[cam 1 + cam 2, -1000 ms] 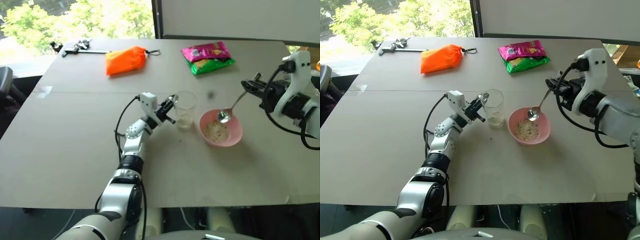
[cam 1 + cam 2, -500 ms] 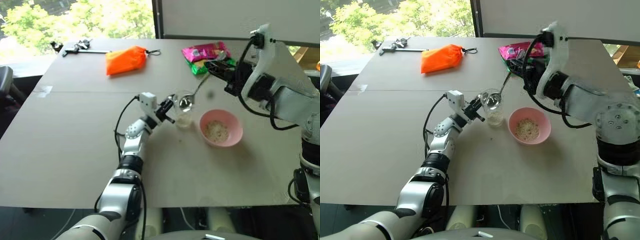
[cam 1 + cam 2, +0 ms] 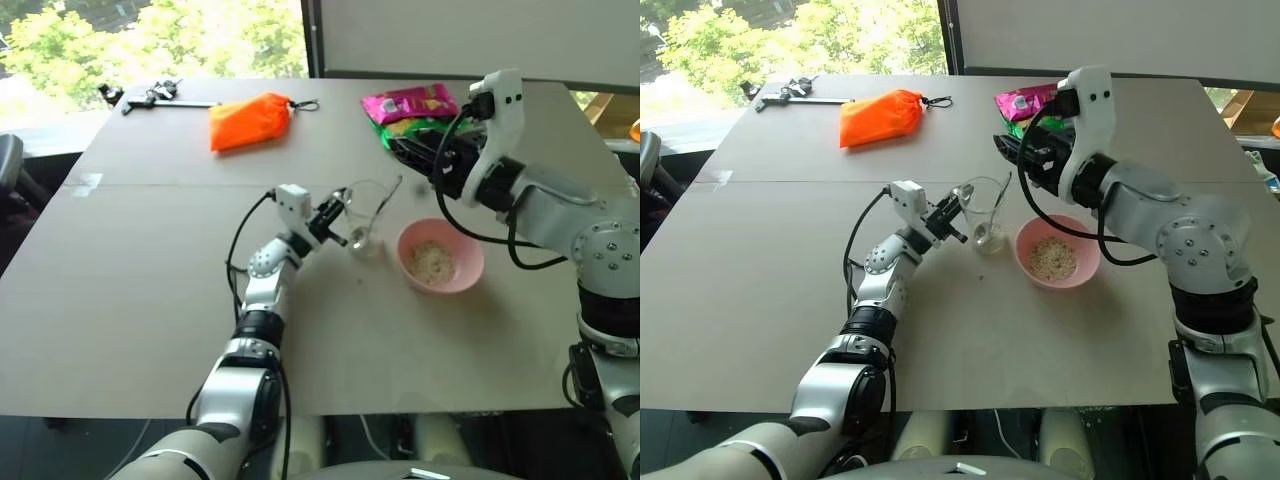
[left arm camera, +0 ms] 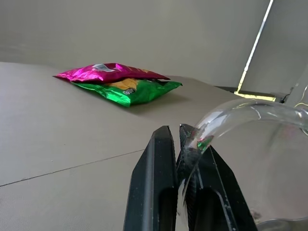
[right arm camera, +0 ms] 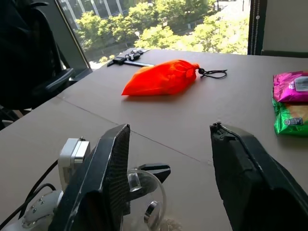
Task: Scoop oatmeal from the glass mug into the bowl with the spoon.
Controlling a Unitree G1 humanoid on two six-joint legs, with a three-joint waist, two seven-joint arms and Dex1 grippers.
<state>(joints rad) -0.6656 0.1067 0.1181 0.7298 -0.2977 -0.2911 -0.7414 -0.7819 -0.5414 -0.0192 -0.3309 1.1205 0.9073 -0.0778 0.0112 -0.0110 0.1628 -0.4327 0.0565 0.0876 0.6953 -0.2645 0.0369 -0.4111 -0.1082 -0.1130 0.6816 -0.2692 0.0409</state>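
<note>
some oatmeal (image 3: 432, 262) already lies in the pink bowl (image 3: 470, 262), right of centre frame; a little is left at the bottom of the glass mug (image 3: 367, 216) just left of it on the worktop (image 3: 150, 290). spoon (image 3: 378, 212) stands inside the mug, leaning on its rim. left gripper (image 3: 337, 220) fingers clamped on the mug handle. right gripper (image 5: 168, 178) above the mug, fingers apart, empty. judged: scooping done; spoon let go.

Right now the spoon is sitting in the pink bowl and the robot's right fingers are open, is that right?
Not quite. The spoon stands in the glass mug, not the pink bowl, as the right eye view shows. The right fingers are indeed open, holding nothing.
</note>
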